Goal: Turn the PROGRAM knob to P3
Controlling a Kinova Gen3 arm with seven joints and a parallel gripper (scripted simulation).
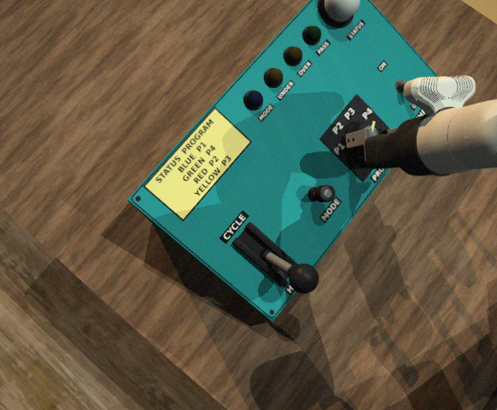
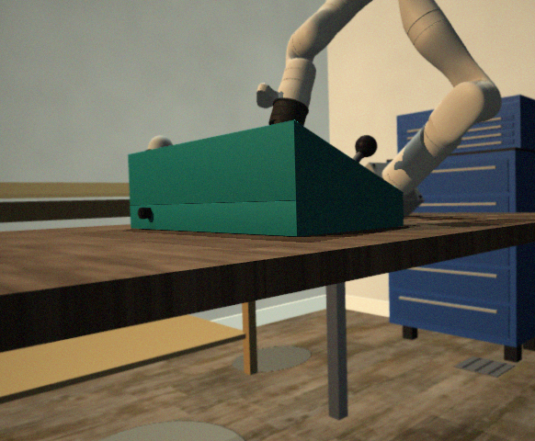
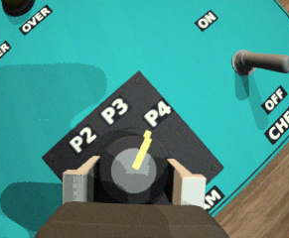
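Note:
The teal console (image 1: 283,145) stands on the wooden table; the side view shows its back (image 2: 258,185). The black PROGRAM knob (image 3: 132,173) sits on a black plate marked P1 to P4. Its yellow pointer (image 3: 142,153) aims at the P4 mark (image 3: 158,114), to the right of P3 (image 3: 115,111). My gripper (image 3: 133,173) is shut on the knob, one finger on each side. The overhead view shows the gripper (image 1: 358,141) on the knob from the console's right edge. In the side view the fingers are hidden behind the console top; only the wrist (image 2: 288,111) shows.
The CHECK toggle (image 3: 263,62) stands close to the knob's right, toward OFF. The MODE button (image 1: 321,193) and the CYCLE lever (image 1: 283,265) lie toward the console's front. Lamps and the STATUS dome (image 1: 339,8) line the top. A blue tool cabinet (image 2: 476,213) stands behind the table.

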